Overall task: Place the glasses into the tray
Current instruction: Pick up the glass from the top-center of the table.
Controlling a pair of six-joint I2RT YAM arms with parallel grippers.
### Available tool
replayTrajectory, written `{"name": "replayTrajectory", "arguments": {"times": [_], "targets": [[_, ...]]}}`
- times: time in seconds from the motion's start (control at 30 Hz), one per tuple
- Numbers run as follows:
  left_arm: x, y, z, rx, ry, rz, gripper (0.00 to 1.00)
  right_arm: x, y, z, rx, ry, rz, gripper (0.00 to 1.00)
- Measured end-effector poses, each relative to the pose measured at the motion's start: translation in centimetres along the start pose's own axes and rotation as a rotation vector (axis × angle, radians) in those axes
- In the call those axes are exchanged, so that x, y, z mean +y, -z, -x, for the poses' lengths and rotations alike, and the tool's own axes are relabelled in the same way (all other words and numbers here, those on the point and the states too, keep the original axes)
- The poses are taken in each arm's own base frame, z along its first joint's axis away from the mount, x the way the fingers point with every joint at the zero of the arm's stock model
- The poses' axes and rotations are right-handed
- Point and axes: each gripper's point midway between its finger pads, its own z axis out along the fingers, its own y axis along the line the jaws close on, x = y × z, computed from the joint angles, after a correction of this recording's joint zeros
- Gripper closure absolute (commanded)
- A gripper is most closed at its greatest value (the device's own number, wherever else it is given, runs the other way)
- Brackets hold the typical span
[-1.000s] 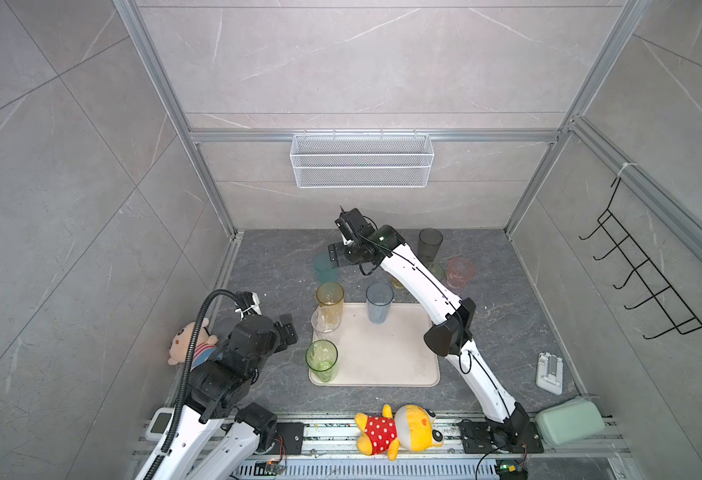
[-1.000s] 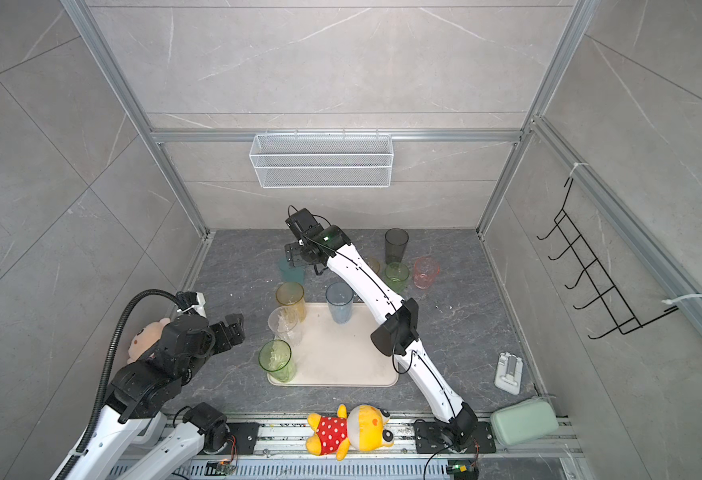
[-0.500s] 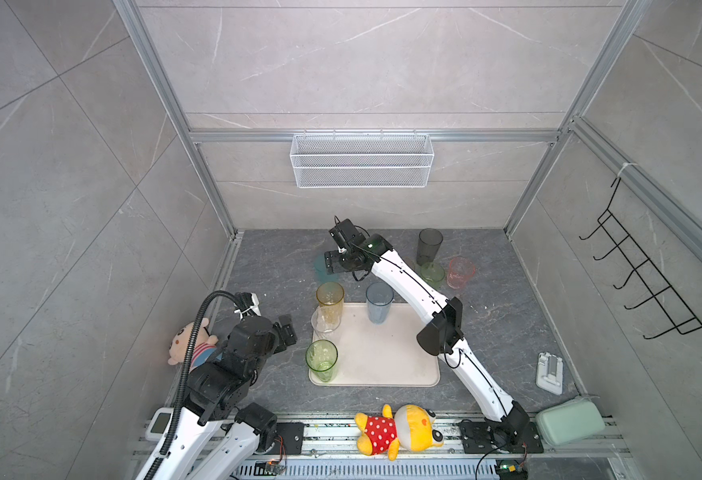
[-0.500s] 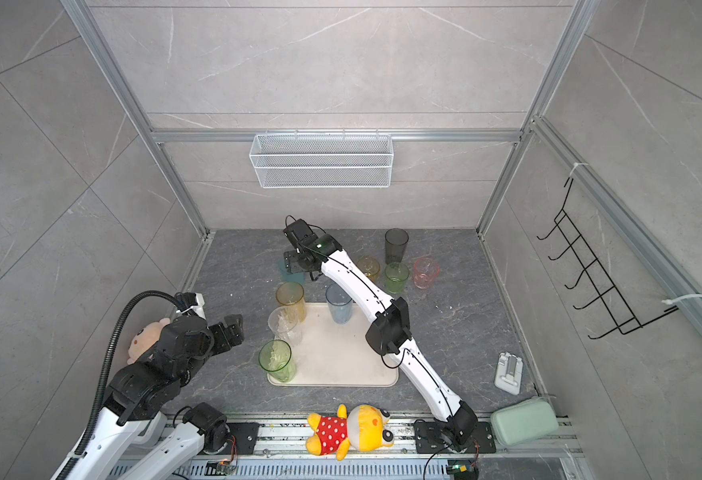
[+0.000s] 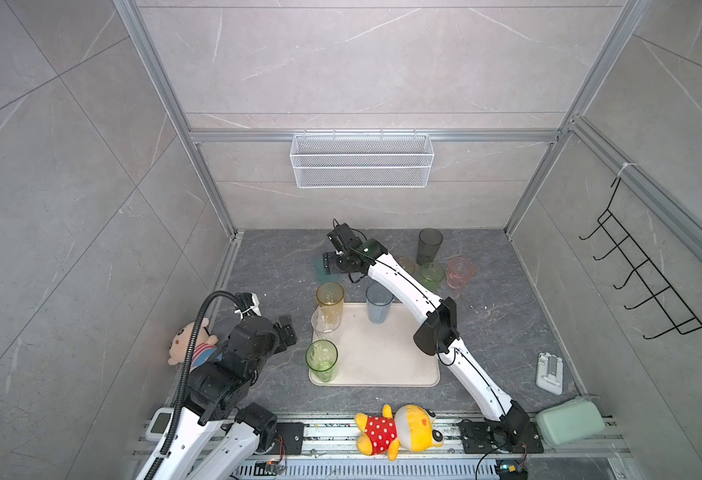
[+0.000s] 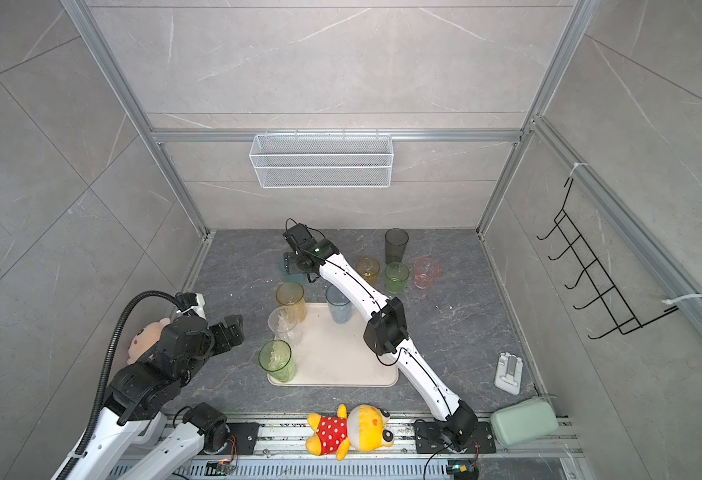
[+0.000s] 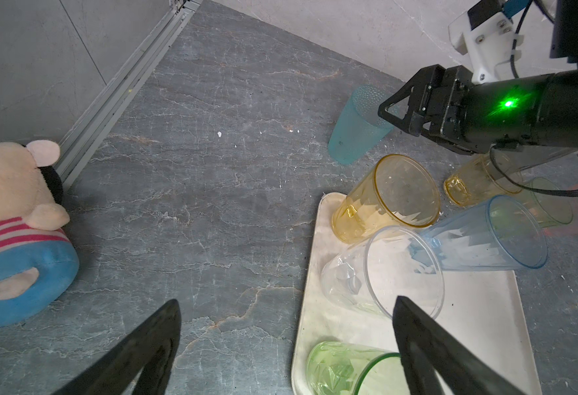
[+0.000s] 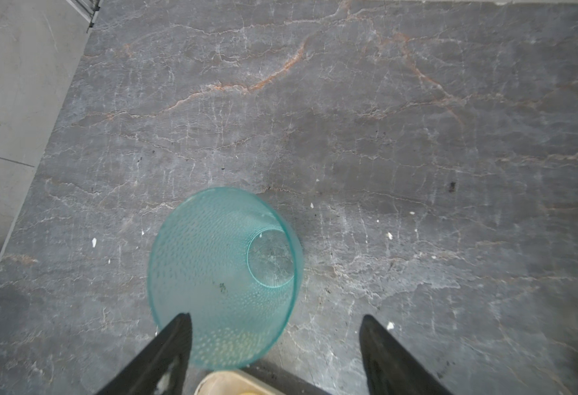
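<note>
The right gripper point(image 8: 275, 318) is spread at the rim of the translucent teal dotted tumbler point(image 8: 219, 273), which stands upright on the grey stone floor point(image 8: 417, 136) at 11 o'clock from the flat cream plastic tray point(image 5: 382, 357). The left gripper point(image 7: 286, 301) hangs spread at the tray's 9 o'clock.

Grey stone tabletop point(image 5: 486, 332) with tray point(image 5: 382, 357), loose glasses point(image 5: 429, 246), plush pig point(image 5: 193, 347)
</note>
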Motion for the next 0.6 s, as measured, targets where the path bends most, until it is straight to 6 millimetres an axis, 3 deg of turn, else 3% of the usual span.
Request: {"name": "replayTrajectory", "arguments": {"times": [0.2, 0.6], "targets": [[0.0, 0.0, 0.0, -0.001, 0.0, 0.0, 0.04, -0.8, -1.0, 0.1, -0.003, -0.029, -0.004, 0.33], [0.0, 0.0, 0.0, -0.001, 0.0, 0.0, 0.04, -1.6, -2.0, 0.5, 0.001, -0.076, 0.03, 0.6]]}}
